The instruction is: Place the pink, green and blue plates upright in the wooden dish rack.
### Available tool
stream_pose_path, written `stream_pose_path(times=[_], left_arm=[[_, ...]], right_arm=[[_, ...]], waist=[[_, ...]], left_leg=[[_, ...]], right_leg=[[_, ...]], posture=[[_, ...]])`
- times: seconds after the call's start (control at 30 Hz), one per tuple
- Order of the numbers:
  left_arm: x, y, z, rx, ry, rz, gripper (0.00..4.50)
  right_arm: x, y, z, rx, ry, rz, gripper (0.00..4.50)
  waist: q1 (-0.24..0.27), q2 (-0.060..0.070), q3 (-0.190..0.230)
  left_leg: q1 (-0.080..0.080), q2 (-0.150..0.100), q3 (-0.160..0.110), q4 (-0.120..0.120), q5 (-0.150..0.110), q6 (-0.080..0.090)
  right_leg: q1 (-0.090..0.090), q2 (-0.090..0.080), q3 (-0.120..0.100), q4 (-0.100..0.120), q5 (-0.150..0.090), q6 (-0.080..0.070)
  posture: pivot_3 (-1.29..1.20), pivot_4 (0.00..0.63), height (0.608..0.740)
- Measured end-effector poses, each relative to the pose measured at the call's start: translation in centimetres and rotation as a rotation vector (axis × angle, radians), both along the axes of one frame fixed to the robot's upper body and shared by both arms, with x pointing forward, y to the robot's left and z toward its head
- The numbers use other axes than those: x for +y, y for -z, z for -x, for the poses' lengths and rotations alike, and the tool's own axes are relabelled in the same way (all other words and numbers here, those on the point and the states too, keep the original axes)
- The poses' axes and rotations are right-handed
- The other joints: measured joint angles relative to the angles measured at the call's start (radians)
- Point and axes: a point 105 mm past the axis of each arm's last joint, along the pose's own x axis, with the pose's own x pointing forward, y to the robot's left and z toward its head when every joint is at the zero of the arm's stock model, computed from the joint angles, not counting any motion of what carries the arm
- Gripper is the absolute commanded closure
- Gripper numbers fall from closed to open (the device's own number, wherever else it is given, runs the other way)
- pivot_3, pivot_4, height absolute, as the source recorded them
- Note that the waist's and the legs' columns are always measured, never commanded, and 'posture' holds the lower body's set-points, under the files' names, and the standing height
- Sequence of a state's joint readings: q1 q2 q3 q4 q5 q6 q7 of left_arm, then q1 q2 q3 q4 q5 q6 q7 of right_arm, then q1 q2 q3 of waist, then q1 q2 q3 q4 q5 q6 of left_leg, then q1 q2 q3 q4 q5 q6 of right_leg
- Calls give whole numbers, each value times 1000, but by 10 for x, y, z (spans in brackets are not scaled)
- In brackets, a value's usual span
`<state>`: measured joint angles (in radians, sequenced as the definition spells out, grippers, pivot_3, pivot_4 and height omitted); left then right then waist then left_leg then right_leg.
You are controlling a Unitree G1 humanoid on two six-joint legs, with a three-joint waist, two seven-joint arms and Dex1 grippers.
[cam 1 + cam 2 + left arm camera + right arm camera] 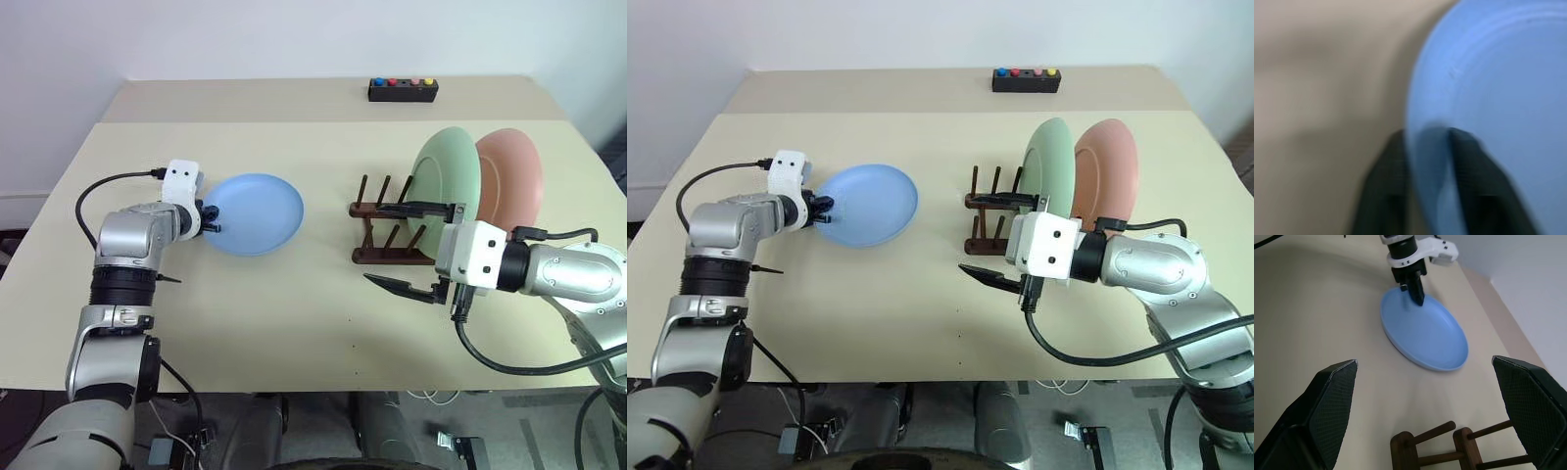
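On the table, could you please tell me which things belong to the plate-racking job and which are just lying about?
Part of the job:
- blue plate, its rim pinched by the left gripper
- green plate, upright in the wooden dish rack
- pink plate, upright behind it

Lying about:
- black box with coloured buttons, at the table's far edge
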<state>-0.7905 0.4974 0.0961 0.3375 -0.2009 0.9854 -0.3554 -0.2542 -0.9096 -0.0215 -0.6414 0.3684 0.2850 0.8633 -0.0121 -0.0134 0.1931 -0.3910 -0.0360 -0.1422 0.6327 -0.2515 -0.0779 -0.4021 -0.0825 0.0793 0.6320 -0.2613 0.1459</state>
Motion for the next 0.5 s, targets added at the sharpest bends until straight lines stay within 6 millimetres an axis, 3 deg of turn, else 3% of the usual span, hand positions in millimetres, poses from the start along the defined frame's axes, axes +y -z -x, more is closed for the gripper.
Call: stream_pose_path(times=[0.1, 0.2, 0.33, 0.5], left_arm=[[-1, -4, -2, -30, -4, 20, 4464], [-15, -15, -6, -132, 15, 156, 4464], [-31, -50, -6, -306, 36, 258, 4464], [-65, -110, -3, -532, 20, 318, 4464]], right_arm=[[0, 0, 0, -2, 3, 2, 0], [-4, 1, -5, -16, 30, 18, 0], [-5, -4, -15, -81, 68, 40, 0], [0, -22, -38, -272, 122, 81, 0]], waist=[[0, 0, 0], [2, -1, 0], [-1, -2, 0], [-1, -2, 1]], left_leg=[[0, 0, 0, 0, 0, 0], [0, 0, 0, 0, 0, 0], [-1, 0, 0, 0, 0, -1], [-1, 0, 0, 0, 1, -1]], right_leg=[[0, 0, 0, 0, 0, 0], [0, 0, 0, 0, 0, 0], [-1, -1, 0, 0, 0, 0], [-1, -1, 0, 0, 0, 0]], posture=[[0, 150, 740], [0, 150, 740], [0, 150, 740], [0, 150, 740]])
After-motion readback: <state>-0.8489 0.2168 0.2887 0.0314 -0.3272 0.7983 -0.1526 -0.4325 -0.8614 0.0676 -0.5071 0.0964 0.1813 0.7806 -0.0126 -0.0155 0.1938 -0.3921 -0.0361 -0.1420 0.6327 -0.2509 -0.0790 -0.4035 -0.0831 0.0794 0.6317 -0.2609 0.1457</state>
